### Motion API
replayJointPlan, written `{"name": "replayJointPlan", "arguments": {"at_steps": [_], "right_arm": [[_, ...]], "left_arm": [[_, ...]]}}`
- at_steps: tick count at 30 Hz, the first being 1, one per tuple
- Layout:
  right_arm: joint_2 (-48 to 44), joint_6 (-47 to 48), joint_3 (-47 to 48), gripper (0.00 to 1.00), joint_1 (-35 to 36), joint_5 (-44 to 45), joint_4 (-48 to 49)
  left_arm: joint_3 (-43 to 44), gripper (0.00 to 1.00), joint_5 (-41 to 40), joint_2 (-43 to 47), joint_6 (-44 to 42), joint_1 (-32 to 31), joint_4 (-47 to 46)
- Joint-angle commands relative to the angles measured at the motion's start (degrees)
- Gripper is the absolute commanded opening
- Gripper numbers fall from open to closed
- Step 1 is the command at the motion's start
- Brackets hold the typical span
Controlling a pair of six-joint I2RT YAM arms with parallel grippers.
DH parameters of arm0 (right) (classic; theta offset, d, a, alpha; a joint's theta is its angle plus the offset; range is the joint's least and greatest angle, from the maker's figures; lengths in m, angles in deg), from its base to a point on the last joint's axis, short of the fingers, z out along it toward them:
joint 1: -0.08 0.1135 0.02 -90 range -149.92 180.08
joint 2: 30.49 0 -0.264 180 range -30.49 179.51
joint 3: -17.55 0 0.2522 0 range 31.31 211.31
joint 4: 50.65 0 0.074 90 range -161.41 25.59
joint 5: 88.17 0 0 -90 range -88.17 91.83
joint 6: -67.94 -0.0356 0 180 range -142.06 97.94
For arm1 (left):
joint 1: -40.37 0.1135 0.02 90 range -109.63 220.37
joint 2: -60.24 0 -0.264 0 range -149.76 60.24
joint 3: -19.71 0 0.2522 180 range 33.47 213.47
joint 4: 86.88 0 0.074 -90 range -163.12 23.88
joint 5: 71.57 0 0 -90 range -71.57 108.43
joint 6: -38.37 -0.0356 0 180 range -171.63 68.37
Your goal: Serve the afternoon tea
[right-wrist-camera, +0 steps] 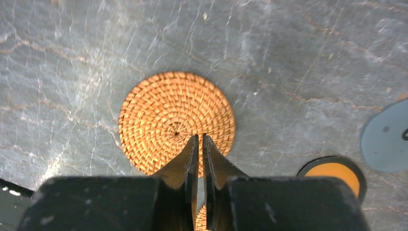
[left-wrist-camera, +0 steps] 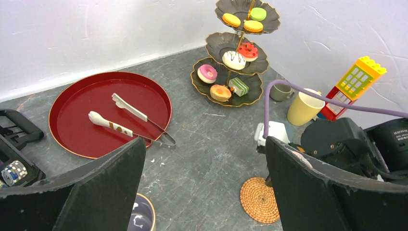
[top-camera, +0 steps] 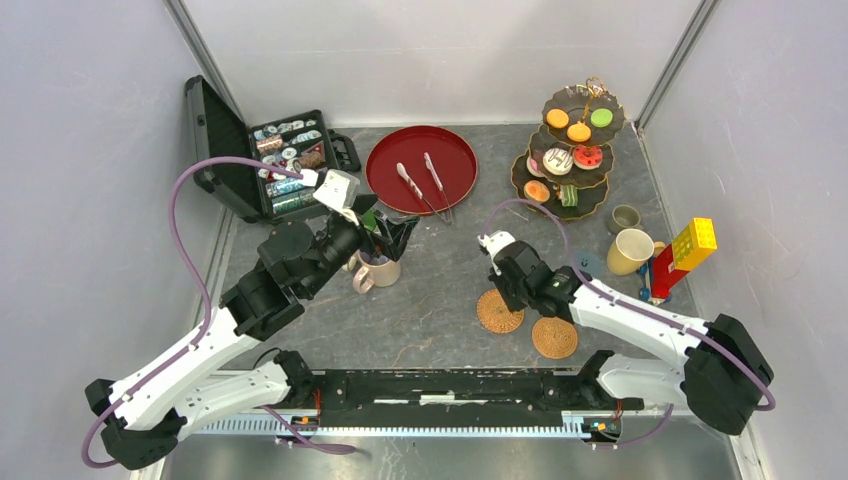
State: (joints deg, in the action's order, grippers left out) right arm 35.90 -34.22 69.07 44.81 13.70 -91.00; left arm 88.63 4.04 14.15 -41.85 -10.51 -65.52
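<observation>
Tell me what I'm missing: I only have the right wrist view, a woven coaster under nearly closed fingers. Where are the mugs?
Observer: A yellow mug and a small grey mug stand on the table beside the three-tier stand.
Operator: What about the left arm?
Observer: The left gripper is open, right by a beige mug.
Operator: Any cakes served?
Observer: No, the cakes all sit on the stand's tiers.
</observation>
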Motion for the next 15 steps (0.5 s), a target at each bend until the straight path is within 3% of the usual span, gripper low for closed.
{"name": "replayJointPlan", "arguments": {"at_steps": [1,15], "right_arm": [[0.4,-1.8,-1.0,0.09,2.1,1.4,-0.4],[7.4,-2.1,-3.4,0.03,5.6,0.7,4.1]], "left_arm": [[0.2,1.00,0.8,0.1,1.9,-0.2,-1.6],[0.2,1.00,0.7,-1.2,1.7,-0.2,-1.4]]}}
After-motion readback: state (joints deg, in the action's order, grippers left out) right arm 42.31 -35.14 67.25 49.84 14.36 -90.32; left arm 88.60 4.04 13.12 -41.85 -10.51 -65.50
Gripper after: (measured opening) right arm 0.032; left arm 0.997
